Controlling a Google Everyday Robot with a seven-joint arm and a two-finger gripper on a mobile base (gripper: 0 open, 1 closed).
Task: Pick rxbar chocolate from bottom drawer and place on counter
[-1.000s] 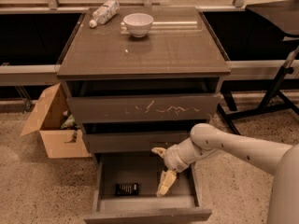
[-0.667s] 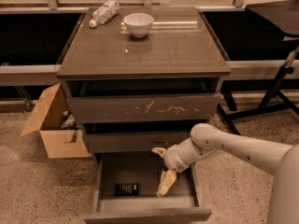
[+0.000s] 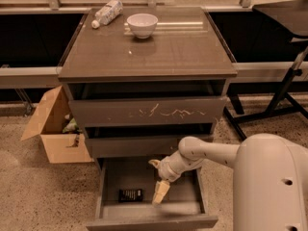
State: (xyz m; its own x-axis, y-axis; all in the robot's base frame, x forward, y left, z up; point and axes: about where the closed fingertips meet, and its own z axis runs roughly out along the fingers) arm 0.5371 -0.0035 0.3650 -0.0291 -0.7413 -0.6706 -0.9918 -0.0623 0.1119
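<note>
The bottom drawer (image 3: 110, 177) is pulled out. On its grey floor, left of centre, lies the rxbar chocolate (image 3: 131, 195), a small flat black wrapper. My gripper (image 3: 157, 181) hangs inside the drawer just right of the bar. It is open, its pale fingers spread wide, and holds nothing. One fingertip (image 3: 160, 192) points down toward the floor a short gap from the bar, and the other sits higher near the middle drawer's underside. The counter (image 3: 163, 52) is the glossy top of the cabinet.
A white bowl (image 3: 141, 24) and a clear plastic bottle (image 3: 107, 12) lie at the back of the counter. An open cardboard box (image 3: 50, 129) stands on the floor to the left. A dark stand leg (image 3: 284, 95) is on the right. The scratched upper drawer is pulled out a little.
My gripper has shifted a little left and down inside the drawer, closer to the bar. The bar has not moved.
</note>
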